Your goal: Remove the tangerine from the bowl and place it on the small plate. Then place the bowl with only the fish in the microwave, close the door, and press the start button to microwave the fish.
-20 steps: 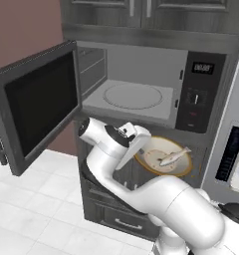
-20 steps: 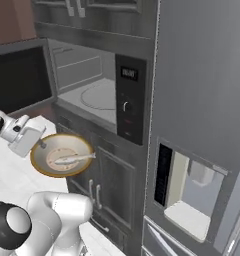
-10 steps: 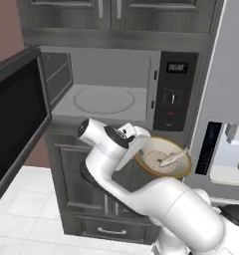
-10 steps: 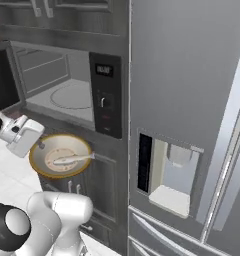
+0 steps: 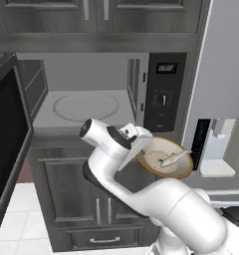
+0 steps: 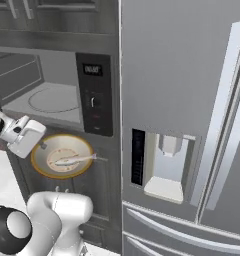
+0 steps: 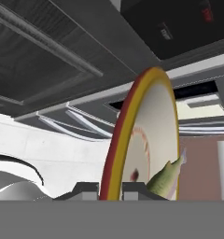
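Observation:
The tan bowl (image 5: 159,149) with the golden rim hangs in front of the cabinet just below the microwave's control panel (image 5: 163,94), tilted. My gripper (image 5: 140,155) is shut on its left rim. The silvery fish (image 5: 173,158) lies inside it, toward the right. From the right base view the bowl (image 6: 54,150), the fish (image 6: 76,159) and the gripper (image 6: 40,146) sit below the microwave (image 6: 47,97). The hand view looks along the bowl's rim (image 7: 125,130) clamped in the gripper (image 7: 110,190), fish (image 7: 166,176) beside it. The microwave (image 5: 86,94) stands open, its door (image 5: 7,144) swung left. The tangerine and small plate are out of view.
A white turntable (image 5: 85,106) lies in the microwave cavity. A steel fridge (image 6: 192,100) with a water dispenser (image 6: 164,165) stands right of the microwave. Dark cabinets (image 5: 66,194) run below the microwave, and upper cabinets (image 5: 91,15) above it.
The whole picture has slid left, so the base has turned to the right; the fridge has come further into view. The bowl with the fish stays gripped at the same height.

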